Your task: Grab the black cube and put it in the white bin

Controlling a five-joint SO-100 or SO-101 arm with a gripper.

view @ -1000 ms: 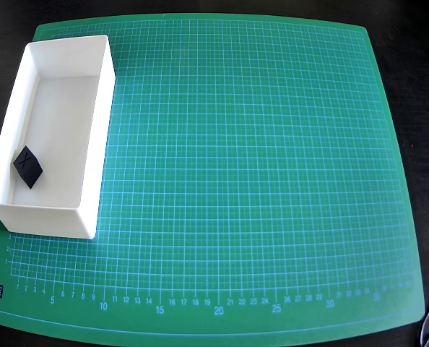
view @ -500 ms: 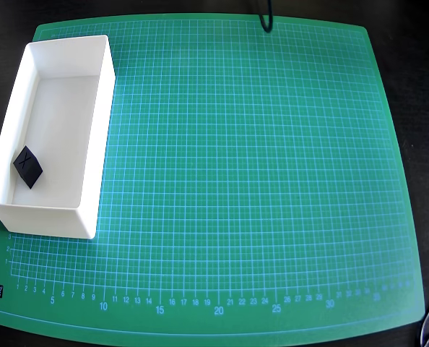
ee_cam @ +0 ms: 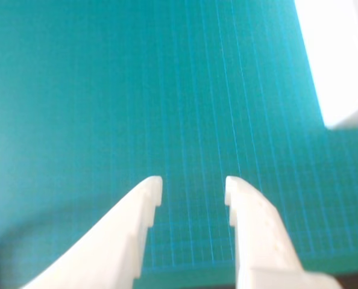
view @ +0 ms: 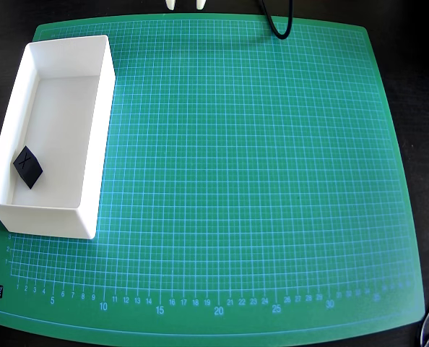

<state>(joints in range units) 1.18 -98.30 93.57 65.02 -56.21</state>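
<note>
The black cube [view: 27, 166] lies inside the white bin [view: 95, 166], near its lower left wall in the overhead view, X mark facing up. My gripper [view: 185, 5] shows only as two white fingertips at the top edge of that view, far from the bin. In the wrist view the gripper [ee_cam: 193, 183] is open, its white fingers spread over bare green mat with nothing between them. A corner of the white bin [ee_cam: 339, 60] appears blurred at the upper right of the wrist view. The cube is out of sight there.
A green cutting mat [view: 258, 181] with a grid covers the dark table. A black cable [view: 278, 25] loops over the mat's top edge, right of the fingertips.
The white fingertips have come into the overhead view at the top edge, and the black cable has slid further in. Cube and bin have stayed put.
</note>
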